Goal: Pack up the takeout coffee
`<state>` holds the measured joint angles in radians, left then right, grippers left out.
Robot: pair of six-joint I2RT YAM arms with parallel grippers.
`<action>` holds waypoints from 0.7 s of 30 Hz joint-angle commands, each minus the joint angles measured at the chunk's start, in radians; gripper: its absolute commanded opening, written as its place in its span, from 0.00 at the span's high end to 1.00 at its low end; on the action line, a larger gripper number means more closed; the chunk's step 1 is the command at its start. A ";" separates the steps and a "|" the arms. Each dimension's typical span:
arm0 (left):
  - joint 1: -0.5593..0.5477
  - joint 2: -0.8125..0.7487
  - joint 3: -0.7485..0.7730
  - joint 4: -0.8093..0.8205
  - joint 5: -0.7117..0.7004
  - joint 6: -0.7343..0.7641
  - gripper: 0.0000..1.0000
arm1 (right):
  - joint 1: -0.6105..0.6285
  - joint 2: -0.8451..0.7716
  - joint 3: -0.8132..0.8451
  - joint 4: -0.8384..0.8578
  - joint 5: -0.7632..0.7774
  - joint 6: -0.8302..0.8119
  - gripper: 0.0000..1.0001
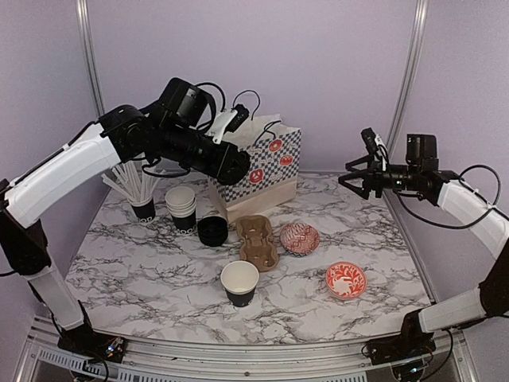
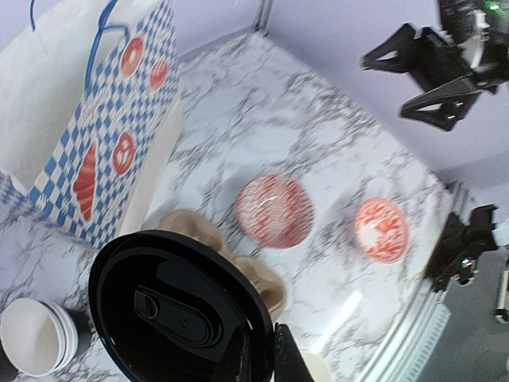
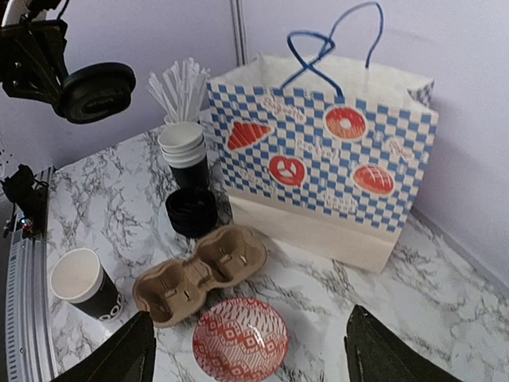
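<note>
My left gripper (image 1: 241,165) is shut on a round black plastic lid (image 2: 171,310), held in the air in front of the bag and above the brown two-cup carrier (image 1: 256,241). The lid also shows in the right wrist view (image 3: 99,91). One open black cup with a white inside (image 1: 239,283) stands at the front centre. A stack of such cups (image 1: 181,208) and a stack of black lids (image 1: 213,231) stand left of the carrier. My right gripper (image 1: 355,177) is open and empty, high at the right, facing the carrier (image 3: 199,272).
A blue-checked paper bag (image 1: 266,167) stands open at the back centre. A black cup of white straws (image 1: 139,191) is at the back left. Two red-and-white bowls (image 1: 300,238) (image 1: 346,279) lie right of the carrier.
</note>
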<state>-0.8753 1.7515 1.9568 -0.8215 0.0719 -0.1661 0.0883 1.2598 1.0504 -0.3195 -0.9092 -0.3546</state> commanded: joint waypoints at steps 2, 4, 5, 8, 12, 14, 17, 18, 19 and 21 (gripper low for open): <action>-0.009 -0.185 -0.303 0.491 0.124 -0.158 0.97 | 0.148 0.025 0.152 0.167 -0.095 0.326 0.17; -0.010 -0.250 -0.437 0.699 0.140 -0.209 0.99 | 0.201 0.070 0.189 0.212 -0.112 0.418 0.17; -0.010 -0.274 -0.497 0.784 0.144 -0.234 1.00 | 0.224 0.084 0.195 0.243 -0.122 0.464 0.17; -0.010 -0.326 -0.613 0.992 0.164 -0.287 1.00 | 0.307 0.133 0.232 0.267 -0.123 0.516 0.16; -0.017 -0.343 -0.654 1.076 0.178 -0.341 1.00 | 0.407 0.202 0.322 0.227 -0.082 0.507 0.16; -0.020 -0.340 -0.657 1.082 0.182 -0.351 1.00 | 0.444 0.238 0.358 0.213 -0.075 0.506 0.14; -0.026 -0.333 -0.655 1.091 0.196 -0.365 1.00 | 0.485 0.284 0.406 0.197 -0.063 0.496 0.10; -0.029 -0.334 -0.656 1.094 0.198 -0.368 1.00 | 0.495 0.296 0.419 0.192 -0.059 0.494 0.09; -0.032 -0.334 -0.655 1.098 0.201 -0.368 1.00 | 0.504 0.310 0.432 0.191 -0.057 0.497 0.08; -0.036 -0.334 -0.654 1.103 0.203 -0.373 1.00 | 0.513 0.328 0.442 0.209 -0.069 0.521 0.06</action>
<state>-0.9001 1.4452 1.2957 0.1978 0.2466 -0.5140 0.5770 1.5600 1.4322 -0.1139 -0.9833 0.1310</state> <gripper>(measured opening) 0.087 0.924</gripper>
